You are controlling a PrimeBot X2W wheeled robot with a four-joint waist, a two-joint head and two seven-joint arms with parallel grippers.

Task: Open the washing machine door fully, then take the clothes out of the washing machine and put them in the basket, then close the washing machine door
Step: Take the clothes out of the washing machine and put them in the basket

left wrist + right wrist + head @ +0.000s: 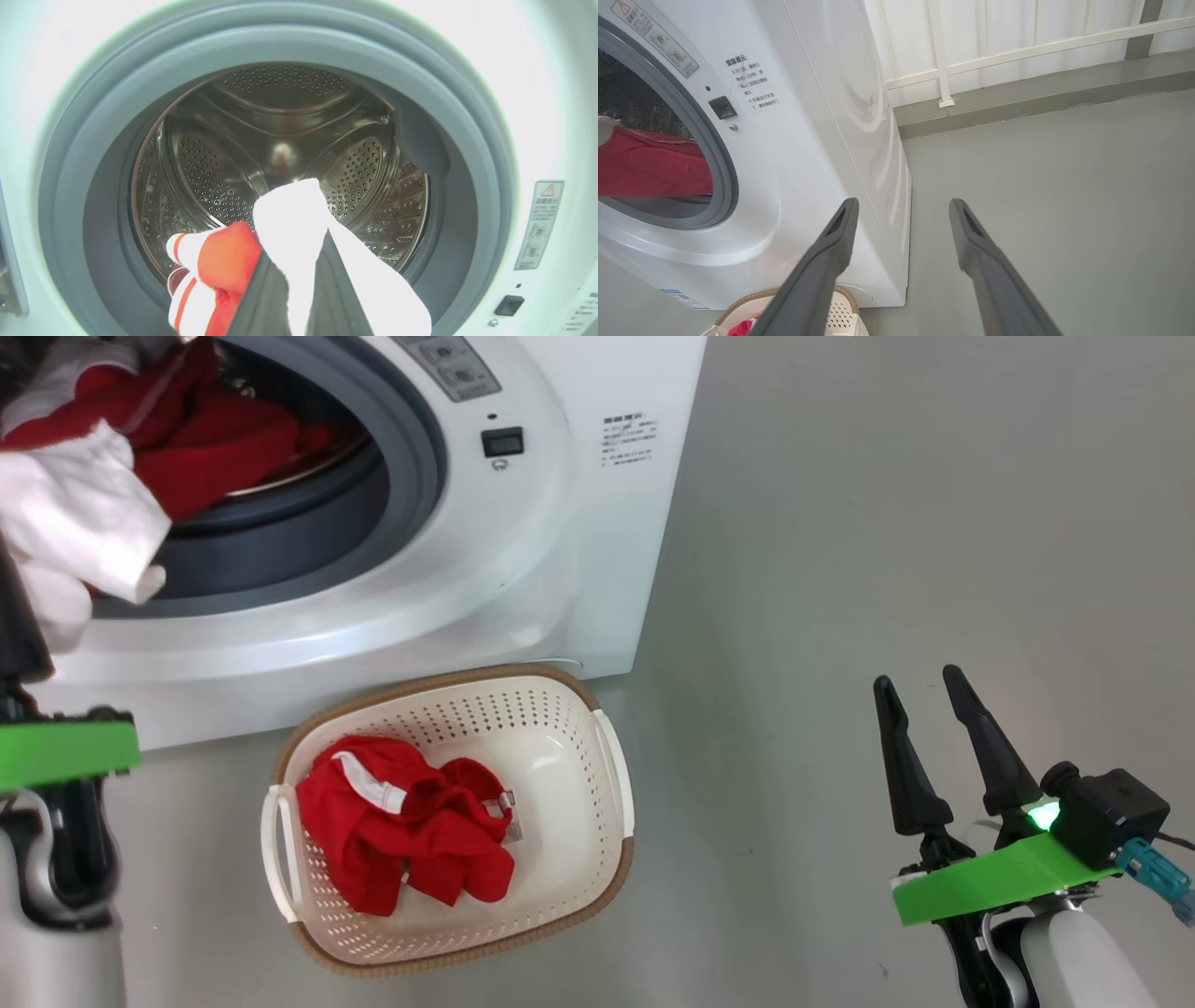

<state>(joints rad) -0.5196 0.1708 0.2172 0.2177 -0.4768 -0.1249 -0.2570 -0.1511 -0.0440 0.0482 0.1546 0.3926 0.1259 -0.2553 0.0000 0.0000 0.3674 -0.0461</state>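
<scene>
Grey floor (840,569), basket (551,784), left gripper (297,247) pinching clothes (229,256)

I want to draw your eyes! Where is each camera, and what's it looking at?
Head: atop robot, looking down at washer, basket, floor; right gripper open.
Left wrist: on left arm, facing into drum; left gripper shut on clothes.
Right wrist: on right arm, facing washer's side, floor; its open fingers.
Shared: head and right wrist both see basket.
</scene>
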